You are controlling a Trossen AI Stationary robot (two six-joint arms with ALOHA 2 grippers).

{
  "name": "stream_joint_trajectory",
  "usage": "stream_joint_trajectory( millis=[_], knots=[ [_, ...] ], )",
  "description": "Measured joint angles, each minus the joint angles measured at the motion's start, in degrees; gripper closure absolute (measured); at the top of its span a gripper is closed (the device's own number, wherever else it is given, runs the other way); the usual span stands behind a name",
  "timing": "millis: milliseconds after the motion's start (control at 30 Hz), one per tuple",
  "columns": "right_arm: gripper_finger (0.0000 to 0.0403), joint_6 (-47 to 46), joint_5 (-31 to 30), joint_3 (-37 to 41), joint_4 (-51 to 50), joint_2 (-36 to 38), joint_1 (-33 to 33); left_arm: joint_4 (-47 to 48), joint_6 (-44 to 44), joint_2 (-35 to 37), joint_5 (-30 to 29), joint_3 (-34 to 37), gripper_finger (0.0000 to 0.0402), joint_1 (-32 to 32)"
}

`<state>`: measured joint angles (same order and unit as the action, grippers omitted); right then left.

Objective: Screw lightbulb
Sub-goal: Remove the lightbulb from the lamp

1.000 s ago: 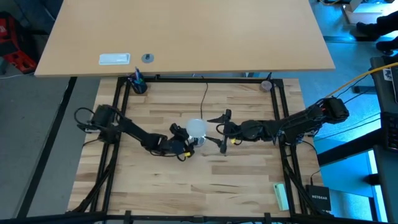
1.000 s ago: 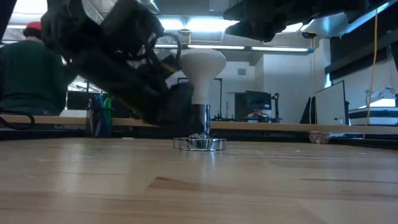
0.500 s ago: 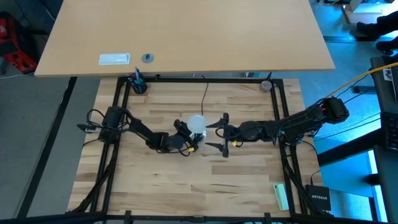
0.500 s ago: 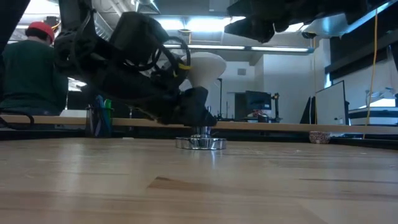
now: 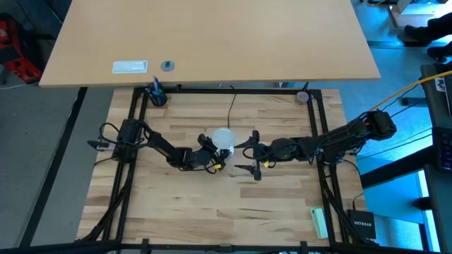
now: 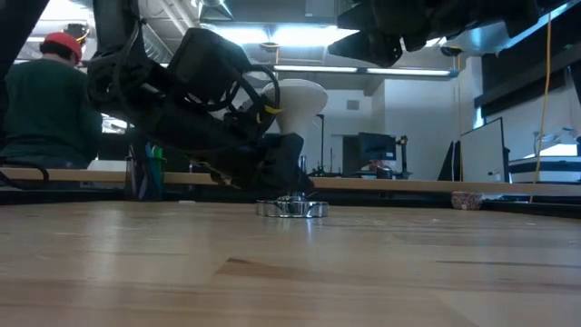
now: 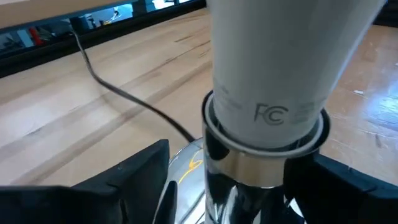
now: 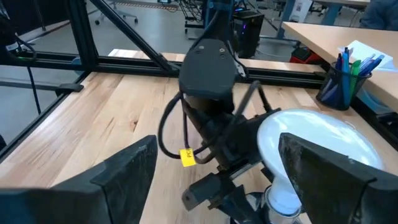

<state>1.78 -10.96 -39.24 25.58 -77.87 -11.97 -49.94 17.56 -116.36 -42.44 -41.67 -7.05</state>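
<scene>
Standing upright near the middle of your wooden surface (image 5: 282,204), the lightbulb (image 5: 223,137) has its white globe on top and its grey screw base down in the round silver socket (image 6: 290,208). A thin black cord (image 5: 233,109) runs from the socket toward the far edge of the surface. Your left hand (image 5: 215,156) sits low below the bulb's neck, a dark finger on each side of the upright socket; the left wrist view shows both fingers flanking the metal collar, but you cannot tell from it whether they press on it or leave a sliver of space. Your right hand (image 5: 248,150) waits just beside the bulb on the opposite side, its two fingers spread wide and holding nothing, the globe (image 8: 314,149) visible between them. At the far left corner you have a cup of pens (image 5: 156,94), and beyond the surface a person in a red cap (image 6: 50,100) sits turned away.
</scene>
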Motion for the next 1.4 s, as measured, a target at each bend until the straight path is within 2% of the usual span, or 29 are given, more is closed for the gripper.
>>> stream_joint_trajectory(
  millis=[133, 300, 500, 600, 733, 767, 833, 1000, 1133, 1300, 1400],
  knots=[
    [0.0065, 0.02, -1.61, 0.00, -0.01, 0.00, 0.00, 0.03, 0.62, 0.00, 0.13, 0.00, 0.0154, 0.82],
    [0.0065, 0.02, -1.97, 0.00, -0.04, 0.00, 0.00, -0.09, 1.05, 0.03, 1.31, 0.00, 0.0242, 1.16],
    [0.0065, -0.22, -1.97, 0.00, -0.13, 0.00, 0.00, 0.37, -0.51, 3.81, 2.08, 0.07, 0.0243, -1.18],
    [0.0065, -5.60, -0.74, 0.00, -0.43, 0.00, 0.00, 0.66, -4.03, 8.41, 2.12, -0.11, 0.0243, -3.09],
    [0.0065, -18.47, 0.17, 0.00, -1.19, -0.02, 0.00, 9.01, -6.54, 15.49, 1.44, -1.41, 0.0243, -5.42],
    [0.0065, -22.50, 1.83, 0.00, -1.12, -0.02, 0.00, 12.14, -6.79, 17.24, 0.71, -2.46, 0.0243, -5.74],
    [0.0065, -23.51, 5.69, -0.60, 1.14, -0.09, 0.70, 19.73, -7.64, 20.14, -0.13, -5.01, 0.0243, -6.35],
    [0.0065, -18.77, 1.15, -5.79, 0.87, 0.07, 0.09, 38.38, -8.11, 26.36, -0.37, -12.79, 0.0243, -7.14],
    [0.0065, -8.48, -4.20, -11.97, -1.75, -0.74, -2.46, 48.79, -4.88, 30.91, -0.52, -19.12, 0.0243, -8.11],
    [0.0065, 2.06, -11.33, -18.22, -1.65, -3.23, -4.24, 51.84, -2.78, 35.10, -0.49, -22.23, 0.0243, -10.79],
    [0.0066, 2.65, -14.08, -22.35, -1.90, -4.44, -4.17, 50.05, -2.39, 36.02, -0.20, -22.23, 0.0243, -11.78]
  ],
)
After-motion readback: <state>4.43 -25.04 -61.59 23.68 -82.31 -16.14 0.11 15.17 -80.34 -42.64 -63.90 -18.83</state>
